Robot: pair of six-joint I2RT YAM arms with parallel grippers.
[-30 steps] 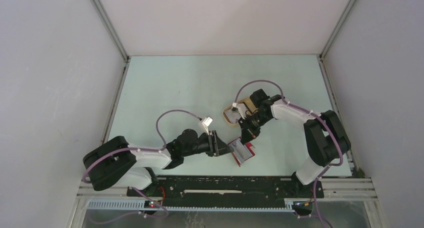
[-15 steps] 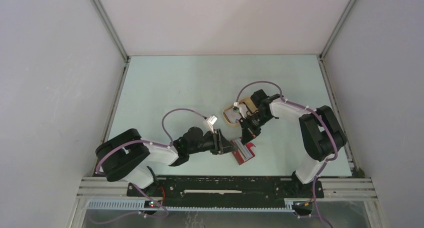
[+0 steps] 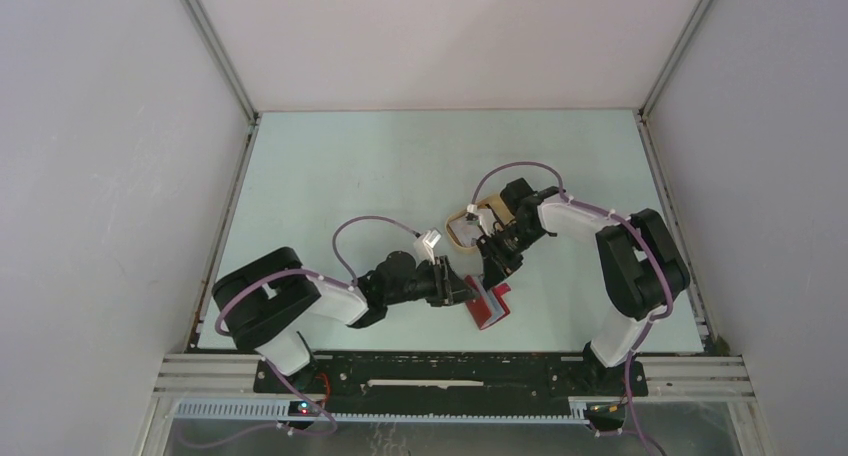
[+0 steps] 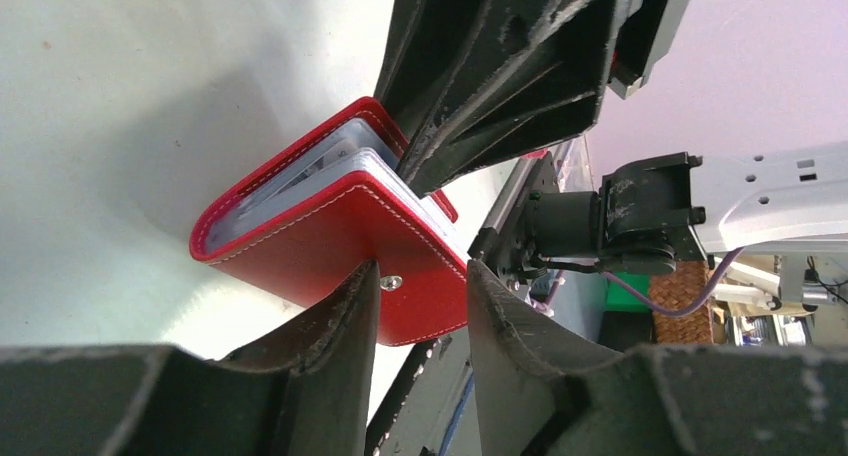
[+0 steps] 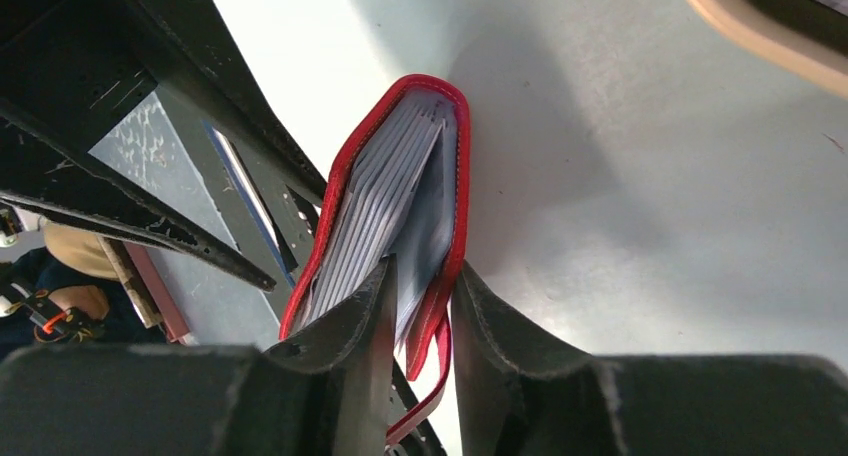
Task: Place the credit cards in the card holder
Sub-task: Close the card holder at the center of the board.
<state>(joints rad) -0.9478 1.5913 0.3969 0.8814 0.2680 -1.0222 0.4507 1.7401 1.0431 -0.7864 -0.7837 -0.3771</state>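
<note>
The red card holder (image 3: 490,304) stands on its edge, half folded, between both grippers. Pale sleeves and whitish credit cards (image 4: 325,166) show inside it. My left gripper (image 4: 422,268) is open. Its fingertips sit at the outer red cover by the snap stud, and the gap between them shows part of that cover. My right gripper (image 5: 422,271) reaches in from above. Its jaws are slightly apart and straddle one red cover, a few pale sleeves (image 5: 385,206) and the hanging tab. From overhead, the left gripper (image 3: 465,288) is left of the holder and the right gripper (image 3: 492,276) is over it.
The beige oval tray (image 3: 458,238) lies just behind the holder, partly under my right arm; its rim (image 5: 740,26) also shows in the right wrist view. The table's near edge and the black base rail (image 3: 450,371) run close in front.
My left arm has slid right, up against the holder. The holder now stands more folded, with less pale inside showing. The right gripper's jaws have parted.
</note>
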